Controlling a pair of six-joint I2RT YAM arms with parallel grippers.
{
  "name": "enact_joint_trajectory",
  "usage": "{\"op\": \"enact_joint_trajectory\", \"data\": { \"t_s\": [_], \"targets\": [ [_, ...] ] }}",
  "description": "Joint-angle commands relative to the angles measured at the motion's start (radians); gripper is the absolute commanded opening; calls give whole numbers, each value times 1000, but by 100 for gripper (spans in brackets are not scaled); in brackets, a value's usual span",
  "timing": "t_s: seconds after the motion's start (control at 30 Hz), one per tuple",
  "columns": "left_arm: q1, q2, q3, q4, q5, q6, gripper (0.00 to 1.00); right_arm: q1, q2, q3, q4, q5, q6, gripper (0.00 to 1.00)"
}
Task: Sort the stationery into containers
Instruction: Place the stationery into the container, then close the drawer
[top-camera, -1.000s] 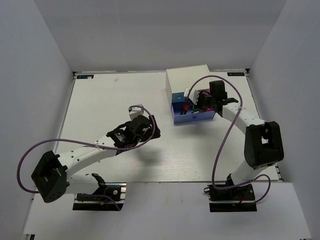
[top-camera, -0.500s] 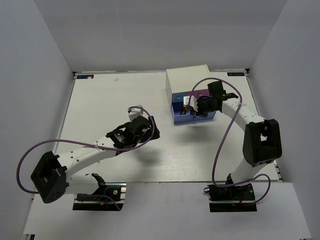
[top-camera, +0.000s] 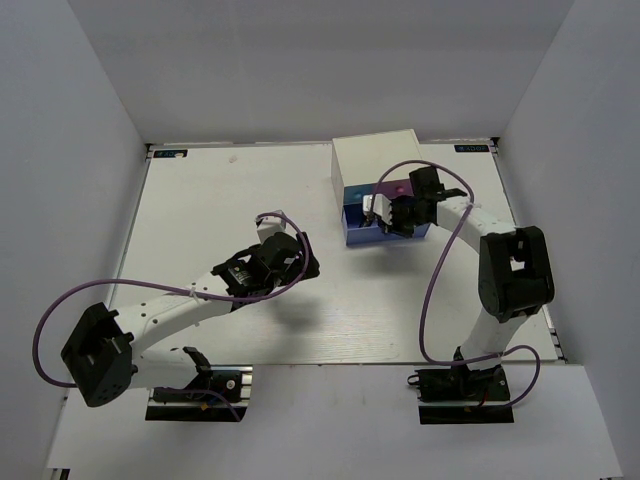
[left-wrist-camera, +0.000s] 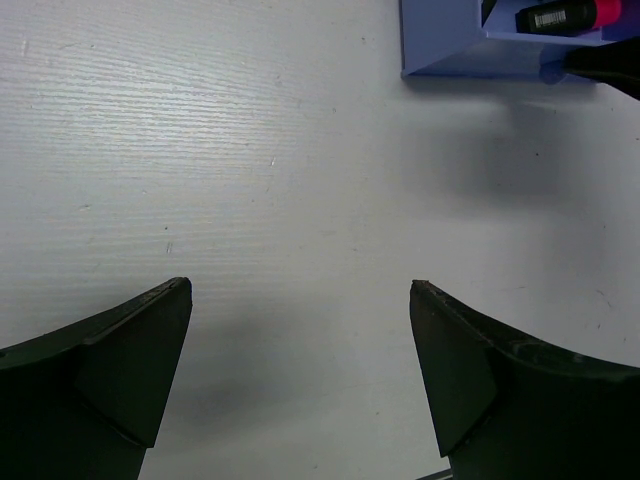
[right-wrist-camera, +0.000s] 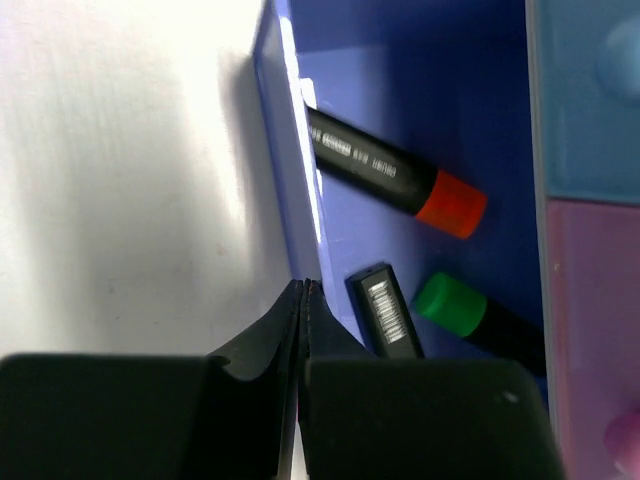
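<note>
- Right jaws: clenched tip to tip, nothing visible between them. In the wrist view they sit at the outer wall of the open blue drawer (right-wrist-camera: 290, 190). I cannot tell whether they touch it.
- Orange-capped highlighter (right-wrist-camera: 390, 178): in the drawer at 1 o'clock from my tips, lying slantwise with one end by the wall.
- Dark labelled piece (right-wrist-camera: 385, 312): at 3 o'clock, just inside the wall.
- Green-capped highlighter (right-wrist-camera: 470, 315): at 3 o'clock, just beyond the labelled piece.
- Pink drawer front (right-wrist-camera: 590, 300): further out at 3 o'clock, shut.
- Left jaws: released wide over bare desk (left-wrist-camera: 300, 180), holding nothing.
- Pink-capped highlighter (left-wrist-camera: 565, 16): at 1 o'clock from the left jaws, inside the same drawer.
- White box (top-camera: 375, 160): at 12 o'clock of the drawer in the overhead view.
- Handling, as I judge it: the highlighters are light, stiff plastic with smooth round barrels, and likely to roll. They are best taken across mid-barrel, clear of the cap.
- The drawer looks light and free-sliding. A square push on its outer wall should serve, since a corner push may skew it.
</note>
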Motion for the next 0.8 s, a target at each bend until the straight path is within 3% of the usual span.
{"op": "enact_joint_trajectory", "data": {
  "t_s": [0.0, 0.13, 0.3, 0.63, 0.77],
  "targets": [
    [-4, -25, -6, -3, -3, -4, 100, 2, -12, -34, 166, 93, 91, 0],
    [-4, -16, 14, -3, -3, -4, 100, 3, 10, -41, 292, 182, 146, 0],
    [-4, -16, 14, -12, -3, -4, 100, 3, 60, 10, 307, 223, 157, 0],
    [-4, -16, 23, -21, -3, -4, 100, 34, 120, 85, 292, 181, 145, 0],
    [-4, -16, 23, -21, -3, -4, 100, 43, 125, 113, 240, 96, 133, 0]
  ]
}}
